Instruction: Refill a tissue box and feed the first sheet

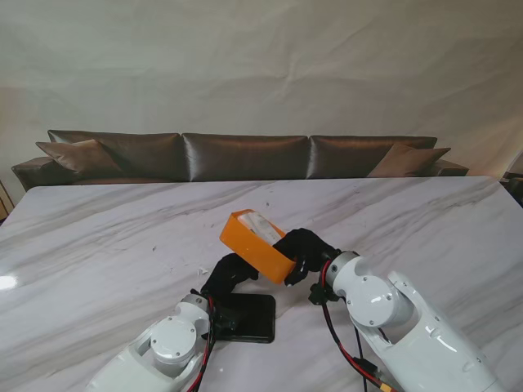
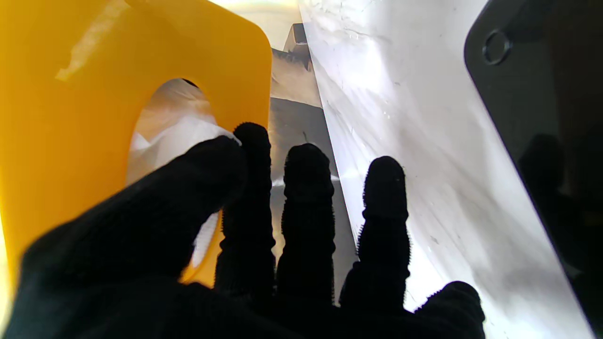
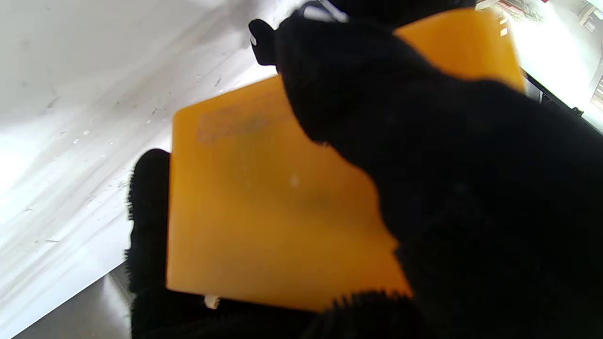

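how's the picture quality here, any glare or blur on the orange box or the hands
Stand view: sharp and evenly lit, slight sheen on the marble table. Left wrist view: backlit, so the left hand is a silhouette, with glare bleaching the table and a streak on the orange tissue box. Right wrist view: the right hand and the box are soft and blurred.

Orange tissue box (image 1: 256,245) with white tissue (image 2: 176,127) inside; black-gloved left robot hand (image 1: 229,275) and right robot hand (image 1: 304,249); glossy black lid (image 1: 245,318); white, grey-veined marble counter (image 1: 98,253); dark brown sofa (image 1: 245,155).
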`<action>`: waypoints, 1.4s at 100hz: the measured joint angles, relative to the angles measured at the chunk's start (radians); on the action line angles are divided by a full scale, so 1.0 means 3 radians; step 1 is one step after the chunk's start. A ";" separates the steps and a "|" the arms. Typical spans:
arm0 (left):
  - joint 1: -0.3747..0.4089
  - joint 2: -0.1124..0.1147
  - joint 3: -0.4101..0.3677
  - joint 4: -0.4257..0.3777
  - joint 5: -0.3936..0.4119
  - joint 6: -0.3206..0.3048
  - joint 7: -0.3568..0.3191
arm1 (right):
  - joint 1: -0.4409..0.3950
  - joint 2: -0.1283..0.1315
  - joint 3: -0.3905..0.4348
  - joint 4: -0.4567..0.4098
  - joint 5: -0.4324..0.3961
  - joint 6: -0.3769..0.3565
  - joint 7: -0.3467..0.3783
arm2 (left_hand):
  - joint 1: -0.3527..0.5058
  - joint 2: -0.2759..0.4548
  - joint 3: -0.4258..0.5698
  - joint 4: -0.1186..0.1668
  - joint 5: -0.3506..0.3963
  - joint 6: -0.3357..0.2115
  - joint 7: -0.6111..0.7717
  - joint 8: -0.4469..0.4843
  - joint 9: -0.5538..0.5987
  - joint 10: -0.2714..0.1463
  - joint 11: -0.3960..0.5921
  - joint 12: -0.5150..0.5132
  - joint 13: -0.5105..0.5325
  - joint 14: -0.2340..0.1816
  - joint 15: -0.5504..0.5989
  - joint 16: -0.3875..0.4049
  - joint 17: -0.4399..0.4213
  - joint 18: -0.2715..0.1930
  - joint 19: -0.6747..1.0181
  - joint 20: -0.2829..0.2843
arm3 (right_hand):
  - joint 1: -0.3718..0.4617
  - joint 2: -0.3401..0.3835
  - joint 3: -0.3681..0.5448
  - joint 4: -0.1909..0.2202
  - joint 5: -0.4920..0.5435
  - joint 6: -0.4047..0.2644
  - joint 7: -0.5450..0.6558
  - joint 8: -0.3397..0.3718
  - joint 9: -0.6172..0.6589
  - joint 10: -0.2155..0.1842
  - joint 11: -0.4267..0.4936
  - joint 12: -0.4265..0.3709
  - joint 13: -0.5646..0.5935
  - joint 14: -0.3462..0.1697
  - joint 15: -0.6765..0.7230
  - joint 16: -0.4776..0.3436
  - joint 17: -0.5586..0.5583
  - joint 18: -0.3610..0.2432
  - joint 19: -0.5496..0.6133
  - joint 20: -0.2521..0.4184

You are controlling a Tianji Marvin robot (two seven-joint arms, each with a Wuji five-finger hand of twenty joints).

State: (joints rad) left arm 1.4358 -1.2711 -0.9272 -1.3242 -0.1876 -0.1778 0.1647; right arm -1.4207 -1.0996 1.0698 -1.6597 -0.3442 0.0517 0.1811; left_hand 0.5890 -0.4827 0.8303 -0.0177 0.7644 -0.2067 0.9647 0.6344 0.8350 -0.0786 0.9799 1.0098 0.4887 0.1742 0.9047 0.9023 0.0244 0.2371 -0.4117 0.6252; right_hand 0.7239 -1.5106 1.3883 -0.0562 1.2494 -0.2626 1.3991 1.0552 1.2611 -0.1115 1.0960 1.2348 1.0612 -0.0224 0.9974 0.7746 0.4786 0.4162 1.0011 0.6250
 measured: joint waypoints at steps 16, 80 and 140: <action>0.0000 -0.0039 0.0015 0.0022 -0.0050 -0.0017 0.0155 | -0.0001 0.0001 0.0000 0.0000 0.0000 -0.0004 0.0003 | -0.0304 -0.0251 0.0517 0.0253 0.0207 -0.0002 -0.0002 0.0459 0.0126 0.0004 0.0124 0.0290 0.0000 0.0048 0.0139 0.0084 0.0028 0.0002 0.0000 0.0006 | 0.0002 0.0000 0.0000 0.0000 0.0000 0.0000 0.0000 0.0000 0.0000 0.0000 0.0000 0.0000 0.0000 0.0000 0.0001 0.0000 0.0000 0.0000 0.0000 0.0000; 0.0147 0.0042 -0.0117 -0.0165 0.0386 0.0140 0.0090 | -0.0050 0.0004 0.0082 -0.0048 -0.0069 0.0033 0.0014 | -0.0519 -0.0548 0.0756 0.0930 0.0464 0.0047 0.0004 0.0908 0.0245 0.0004 0.0149 0.0675 0.0000 0.0052 0.0179 0.0160 0.0035 0.0002 0.0000 0.0007 | 0.0005 0.0000 0.0000 0.0000 0.0000 0.0000 0.0000 0.0000 0.0000 0.0001 0.0003 0.0000 0.0000 0.0000 0.0009 0.0000 0.0000 0.0000 0.0007 0.0000; 0.0217 0.0072 -0.0065 -0.0227 0.0408 0.0192 0.0072 | -0.0093 -0.0039 0.0103 -0.0100 -0.0152 0.0078 -0.0300 | -0.0551 -0.0549 0.0756 0.1032 0.0496 0.0052 0.0002 0.0947 0.0245 0.0004 0.0149 0.0688 0.0001 0.0050 0.0182 0.0166 0.0104 0.0002 0.0000 0.0007 | 0.0012 0.0000 0.0000 -0.0073 0.0000 0.0000 0.0000 0.0020 0.0000 0.0001 0.0003 0.0000 0.0000 0.0000 0.0033 0.0000 0.0003 0.0000 0.0031 0.0000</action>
State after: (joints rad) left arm 1.5008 -1.2495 -0.9467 -1.3921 -0.0652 -0.1203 0.1863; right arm -1.4487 -1.1111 1.1008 -1.6895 -0.3898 0.0750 0.0912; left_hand 0.4238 -0.6475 1.0572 0.2920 0.9133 -0.1911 0.9654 0.9185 0.9085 -0.0775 1.0246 1.2164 0.4891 0.1892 0.9592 0.9521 0.0555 0.2378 -0.4117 0.6274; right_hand 0.7275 -1.5106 1.3885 -0.0782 1.2494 -0.2625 1.3991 1.0611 1.2611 -0.1113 1.0969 1.2348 1.0612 -0.0224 1.0073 0.7746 0.4795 0.4162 1.0104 0.6250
